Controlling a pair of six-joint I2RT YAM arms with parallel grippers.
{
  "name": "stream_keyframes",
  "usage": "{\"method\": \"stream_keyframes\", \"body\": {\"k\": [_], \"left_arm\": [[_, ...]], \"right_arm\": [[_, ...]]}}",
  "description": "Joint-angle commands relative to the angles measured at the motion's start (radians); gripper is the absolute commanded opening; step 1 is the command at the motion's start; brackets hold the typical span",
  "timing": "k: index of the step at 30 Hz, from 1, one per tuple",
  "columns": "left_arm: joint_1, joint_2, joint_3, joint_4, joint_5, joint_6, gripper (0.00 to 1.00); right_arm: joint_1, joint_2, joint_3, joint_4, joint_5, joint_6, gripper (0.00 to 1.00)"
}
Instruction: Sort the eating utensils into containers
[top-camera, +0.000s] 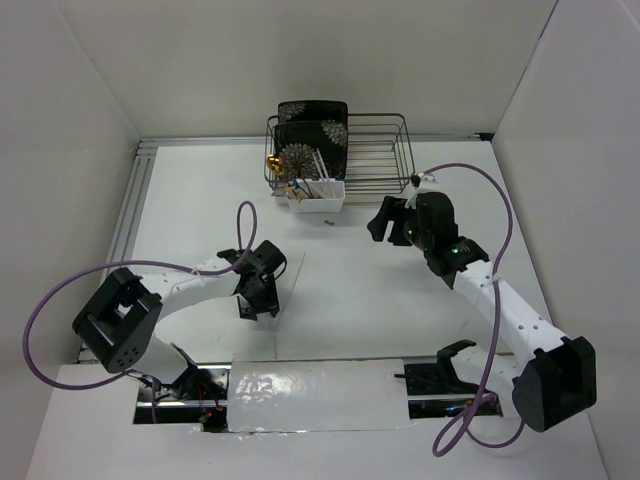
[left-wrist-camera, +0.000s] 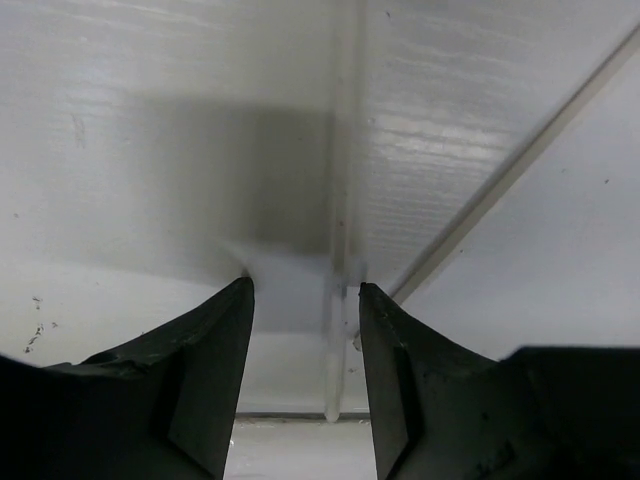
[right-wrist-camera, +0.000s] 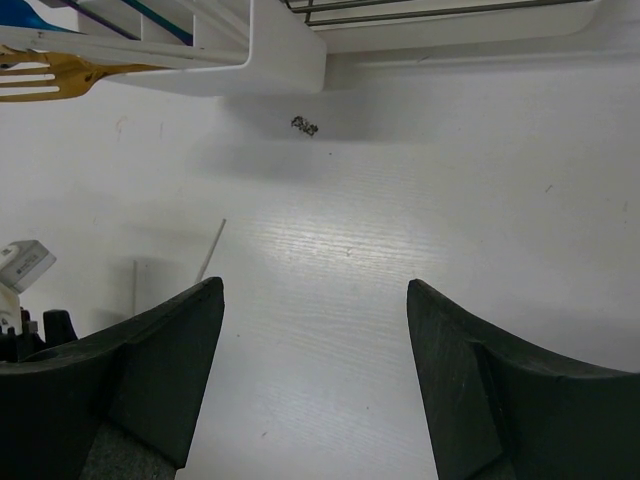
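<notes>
left gripper (left-wrist-camera: 303, 295): pointed down at the table, jaws part-way apart, straddling a pale chopstick (left-wrist-camera: 338, 330). Nothing is visibly clamped.
chopstick: lies flat, running lengthwise between the jaws. It sits close against the finger (left-wrist-camera: 390, 360) on the right of that view and apart from the other. A blurred pale patch beside it cannot be identified.
reason for pose: judged a pick set-up, the jaws placed across the thin stick so that closing would pinch it from both sides.
right gripper (right-wrist-camera: 315, 290): jaws wide, holding nothing. It hovers over bare table facing the caddy, well apart from the left arm's work, and is judged to be standing by.
white caddy (top-camera: 318, 196): far side of the table, against the front of the black wire rack (top-camera: 370, 150). Utensils stand in its compartments, and a gold piece (right-wrist-camera: 60, 75) juts out sideways.
black floral plates (top-camera: 312, 130): upright in the rack, no part of the sort.
thin pale line (right-wrist-camera: 210, 250): on the table in the right wrist view, possibly a chopstick; cannot tell.
speck (right-wrist-camera: 304, 125): small, dark, just in front of the caddy.
task state: judged well along, with at least this chopstick not yet in the caddy.
table (top-camera: 350, 290): white, smooth, faint grain. A stick lying flat on it gives the fingers little to catch.
walls (top-camera: 300, 60): plain white, closing in three sides.
glossy sheet (top-camera: 315, 395): at the near edge, between the arm bases.
</notes>
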Motion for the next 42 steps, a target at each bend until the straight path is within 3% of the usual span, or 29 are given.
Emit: {"method": "stream_keyframes", "body": {"k": [1,6,13,23,32,42], "left_arm": [[-0.046,0.016,-0.026,0.008,0.017,-0.016,0.58],[-0.075,0.097,-0.008,-0.063,0.0,-0.077,0.49],[-0.1,0.117,-0.044,-0.089,0.0,-0.136,0.29],[-0.124,0.117,-0.032,-0.012,0.03,-0.098,0.06],[-0.13,-0.304,-0.084,0.067,-0.016,-0.049,0.07],[-0.156,-0.413,-0.069,0.302,0.068,0.169,0.07]], "right_arm": [[0.007,0.01,0.019,0.016,-0.004,-0.016,0.8],[0.006,0.018,0.029,0.016,-0.004,-0.012,0.8],[0.007,0.014,0.029,0.006,-0.025,-0.025,0.8],[0.011,0.055,0.047,0.058,-0.316,0.021,0.8],[0.092,0.164,0.118,0.104,-0.424,0.169,0.79],[0.299,0.219,0.17,0.155,-0.335,0.148,0.79]]}}
